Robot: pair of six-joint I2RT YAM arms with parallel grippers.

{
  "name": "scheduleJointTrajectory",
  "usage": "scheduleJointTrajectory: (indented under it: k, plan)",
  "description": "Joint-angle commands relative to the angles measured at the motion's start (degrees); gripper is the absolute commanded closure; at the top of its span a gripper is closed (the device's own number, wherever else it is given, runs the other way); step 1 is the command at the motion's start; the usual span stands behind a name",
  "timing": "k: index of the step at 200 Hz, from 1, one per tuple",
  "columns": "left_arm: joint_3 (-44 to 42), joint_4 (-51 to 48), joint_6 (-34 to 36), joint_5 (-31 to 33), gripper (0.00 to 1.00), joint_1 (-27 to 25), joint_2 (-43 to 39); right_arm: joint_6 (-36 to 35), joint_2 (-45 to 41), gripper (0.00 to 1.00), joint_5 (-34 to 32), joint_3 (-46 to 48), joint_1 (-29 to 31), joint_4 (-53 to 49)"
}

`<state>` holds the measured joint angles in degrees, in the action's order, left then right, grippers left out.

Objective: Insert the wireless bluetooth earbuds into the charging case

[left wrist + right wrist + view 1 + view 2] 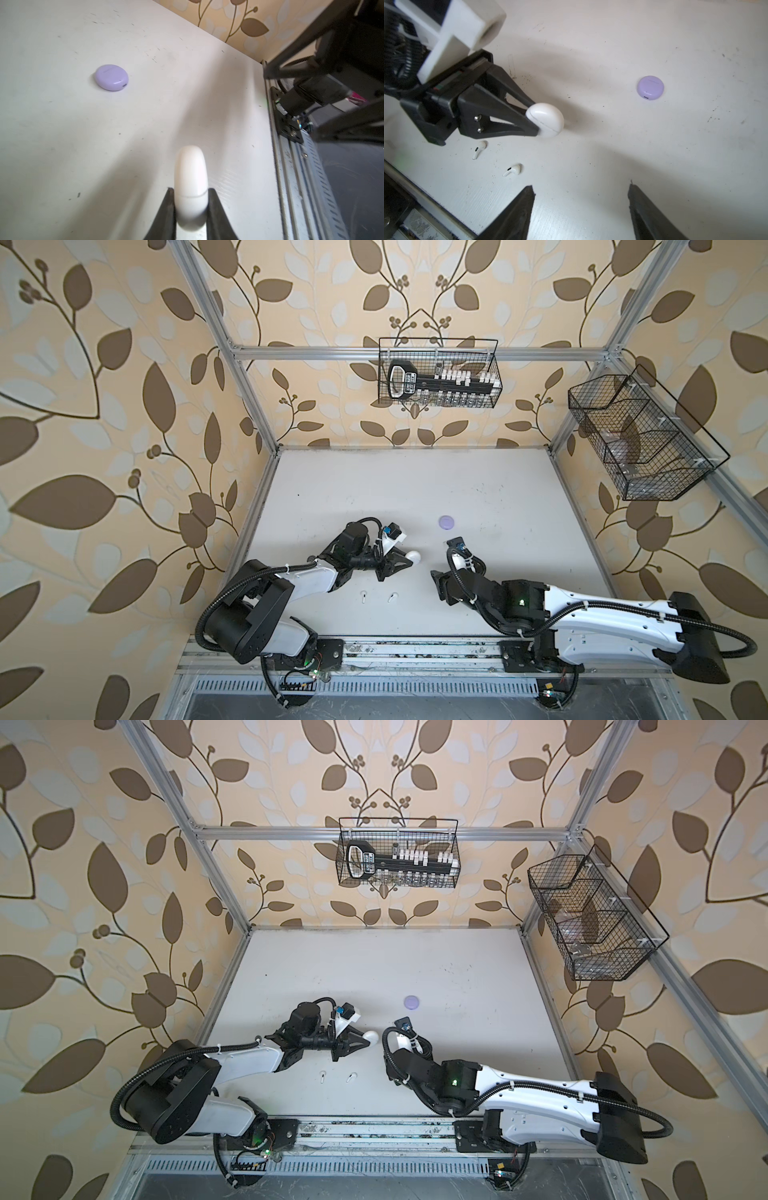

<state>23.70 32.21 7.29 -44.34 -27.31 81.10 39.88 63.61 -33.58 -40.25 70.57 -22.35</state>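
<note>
Leaf-patterned wallpaper surrounds a scuffed white tabletop (415, 489) seen from above, with two black-and-white robot arms reaching in from the near edge. On the left, the left gripper (191, 190) pinches a closed round white charging case (545, 120), held on edge between its black fingers. Just nearer than that gripper, a white earbud (363, 596) and a second white earbud (392, 597) lie loose on the table, slightly apart. On the right, the right gripper (581, 188) has its jaws spread wide with nothing between them. A closed lavender charging case (447, 522) lies flat farther back, near the centre, apart from both grippers. A black wire basket (457, 354) hangs on the far wall.
</note>
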Motion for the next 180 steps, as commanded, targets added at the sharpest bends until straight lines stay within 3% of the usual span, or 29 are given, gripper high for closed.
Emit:
scheduleJointTrajectory:
  k: [1, 39, 113, 180]
  plan:
    - [-0.52, 11.29, -1.47, 0.96, 0.88, 2.61, 1.74, 2.37, 3.68, 0.27, 4.5, -2.88, -0.88, 2.48]
    - [-2.96, 16.03, -0.12, 2.04, 0.87, 2.7, 2.8, 3.94, 6.34, 0.28, 8.14, -2.66, -3.17, 4.76]
    - [-5.76, 20.98, 3.41, -1.67, 0.86, 1.97, 3.67, 5.63, 9.54, 0.28, 17.57, -2.11, -9.99, 11.72]
    - [-6.46, 18.45, 8.77, -4.6, 0.86, -0.15, 3.28, 6.13, 12.41, 0.28, 21.51, -3.0, -13.46, 13.12]
